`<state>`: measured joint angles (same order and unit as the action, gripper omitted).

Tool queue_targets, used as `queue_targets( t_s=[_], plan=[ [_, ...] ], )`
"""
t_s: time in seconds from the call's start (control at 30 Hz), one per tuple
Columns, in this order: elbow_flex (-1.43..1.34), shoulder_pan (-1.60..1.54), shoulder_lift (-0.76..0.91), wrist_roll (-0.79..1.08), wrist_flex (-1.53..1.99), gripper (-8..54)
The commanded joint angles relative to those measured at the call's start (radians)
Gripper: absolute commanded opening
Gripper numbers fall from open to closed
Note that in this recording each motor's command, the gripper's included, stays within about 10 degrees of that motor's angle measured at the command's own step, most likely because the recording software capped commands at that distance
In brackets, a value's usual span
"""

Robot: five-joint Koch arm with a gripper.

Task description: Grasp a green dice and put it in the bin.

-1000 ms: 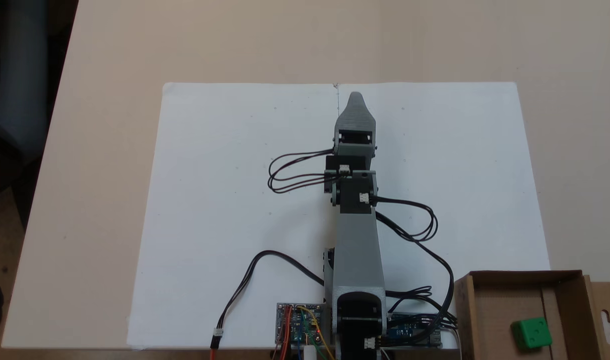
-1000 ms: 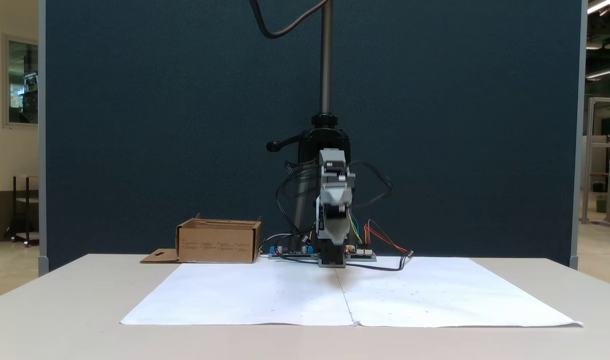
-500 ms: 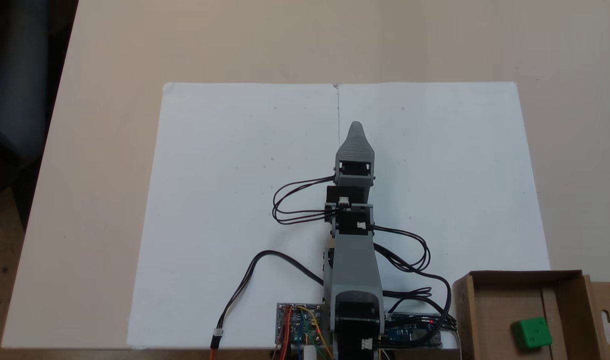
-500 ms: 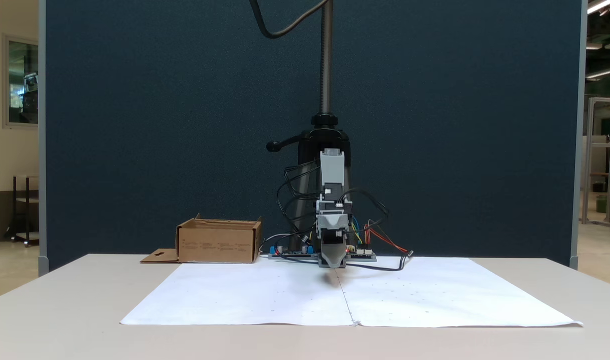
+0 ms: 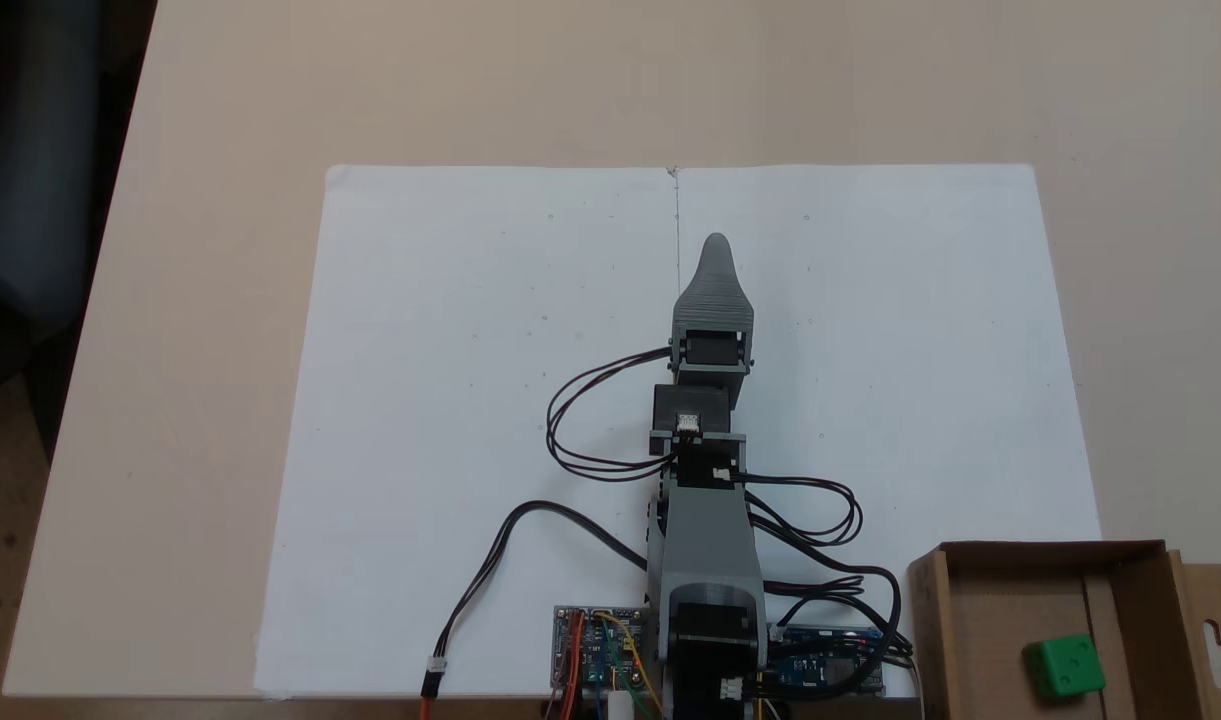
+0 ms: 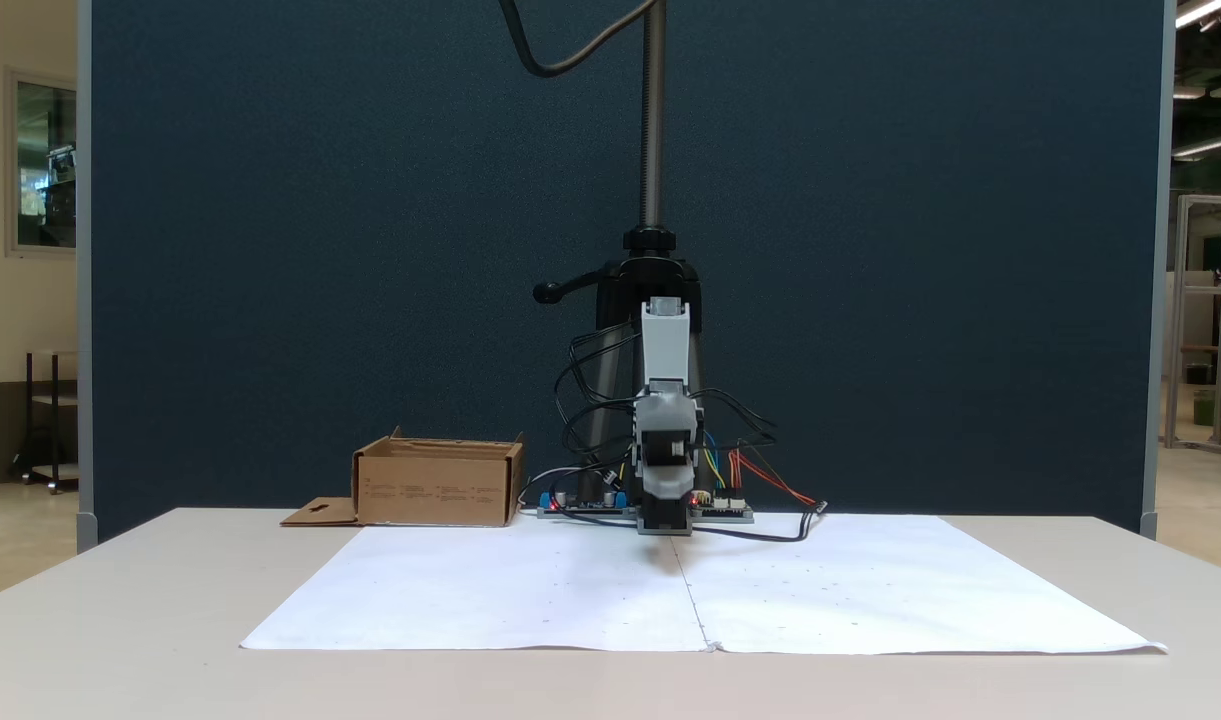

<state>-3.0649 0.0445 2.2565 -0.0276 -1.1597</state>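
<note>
While the dice (image 5: 1064,667) lies inside the bin (image 5: 930,620), on its floor toward the flap side, the arm reaches out along the middle seam of the paper (image 5: 450,400). From above, the bin sits at the worktop's (image 5: 210,150) near right corner, beside the arm's base and circuit boards (image 5: 595,650); from the front, the bin (image 6: 435,490) stands at the far left of the paper (image 6: 490,590), its slotted flap lying flat on the worktop (image 6: 120,620). From above, the pincer (image 5: 715,250) points toward the far edge, raised over the seam and well apart from the bin. Its two jaws lie one over the other, so whether it is spread or pressed together cannot be told. From the front, the pincer (image 6: 667,522) hangs well above the paper, with nothing seen in it.
</note>
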Motion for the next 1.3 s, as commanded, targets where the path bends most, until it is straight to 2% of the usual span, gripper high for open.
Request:
queue_targets(
  t_s=[0.0,0.43,1.27],
  plan=[
    [-0.066,0.020,0.115,0.075,-0.165,42.5],
    [-0.066,0.037,0.114,0.080,-0.538,42.7],
    [-0.066,0.064,0.110,0.080,-0.469,44.6]
  ],
)
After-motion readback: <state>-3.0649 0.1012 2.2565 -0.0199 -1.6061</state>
